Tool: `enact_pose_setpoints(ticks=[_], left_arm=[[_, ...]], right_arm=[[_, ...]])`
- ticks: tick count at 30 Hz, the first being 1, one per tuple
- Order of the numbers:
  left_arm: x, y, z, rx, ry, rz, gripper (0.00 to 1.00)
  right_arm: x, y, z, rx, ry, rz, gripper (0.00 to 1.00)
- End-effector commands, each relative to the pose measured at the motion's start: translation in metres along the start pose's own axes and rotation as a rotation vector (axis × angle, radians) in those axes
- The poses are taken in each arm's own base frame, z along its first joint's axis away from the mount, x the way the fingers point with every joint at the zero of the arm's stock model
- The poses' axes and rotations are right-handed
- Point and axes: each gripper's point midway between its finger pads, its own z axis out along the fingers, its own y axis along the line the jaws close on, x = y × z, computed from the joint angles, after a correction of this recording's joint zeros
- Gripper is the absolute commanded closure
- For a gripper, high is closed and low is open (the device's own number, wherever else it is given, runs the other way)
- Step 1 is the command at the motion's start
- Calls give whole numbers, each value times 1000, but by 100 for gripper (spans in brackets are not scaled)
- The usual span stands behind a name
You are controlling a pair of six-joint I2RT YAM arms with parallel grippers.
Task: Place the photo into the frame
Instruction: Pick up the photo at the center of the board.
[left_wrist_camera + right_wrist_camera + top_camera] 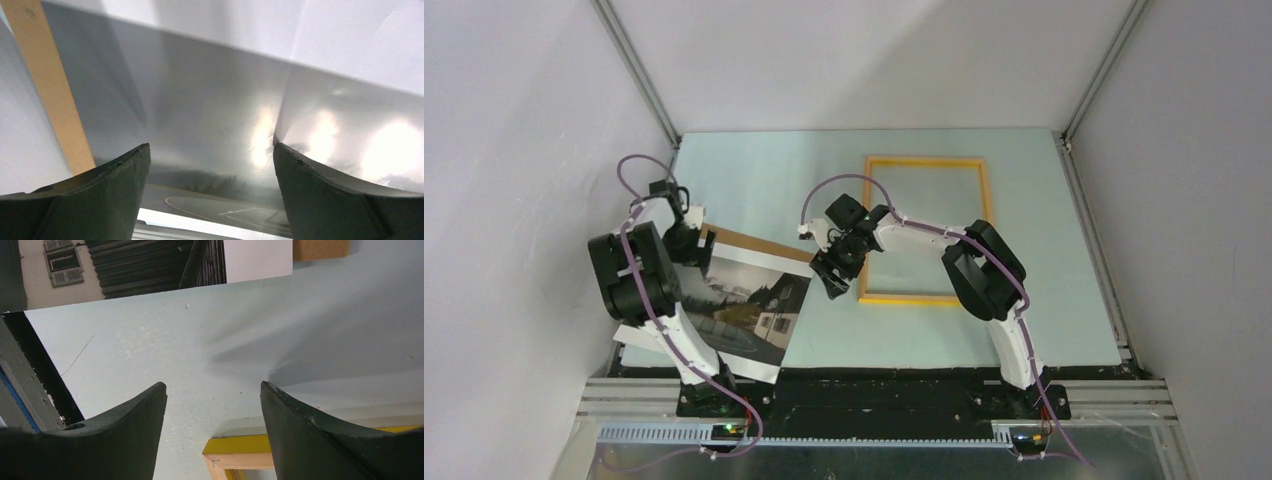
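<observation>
Left end effector (211, 150) is poised low over the photo (749, 305), fingers spread wide, nothing between them. The print lies at the lower left of the table (754, 180) on a brown backing board (759, 243), and a strip of that board peeks out along its upper edge. The frame (911, 298) lies flat at centre-right, well apart from the print. The right end effector (212, 387) hovers released and empty, just beside the frame's lower-left corner.

As I read it, this is the pick-up. The trick is to pinch the sheet alone, near its white border, and leave the board behind. Get a finger under the edge rather than pressing down on the flat.

The print is thin and glossy, throwing back bright glare in the left wrist view, so it looks likely to slip and sag. Carry it low, or drag it across the smooth pale table. The frame has slim yellow-orange wooden rails with square corners around a clear pane, so line the edges up square before lowering. The right arm looks well placed to steady that corner.
</observation>
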Motion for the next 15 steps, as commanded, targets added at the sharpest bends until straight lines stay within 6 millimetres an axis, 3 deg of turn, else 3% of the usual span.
enact_pose_setpoints(ticks=[1, 7, 15], left_arm=[[-30, 1, 1, -74, -35, 46, 4], [-48, -13, -3, -89, -45, 115, 4], [-55, -38, -6, -46, -64, 152, 5]], right_arm=[[-17, -2, -7, 7, -38, 0, 27], [-22, -5, -4, -19, -45, 55, 27], [-40, 2, 3, -170, -111, 334, 28]])
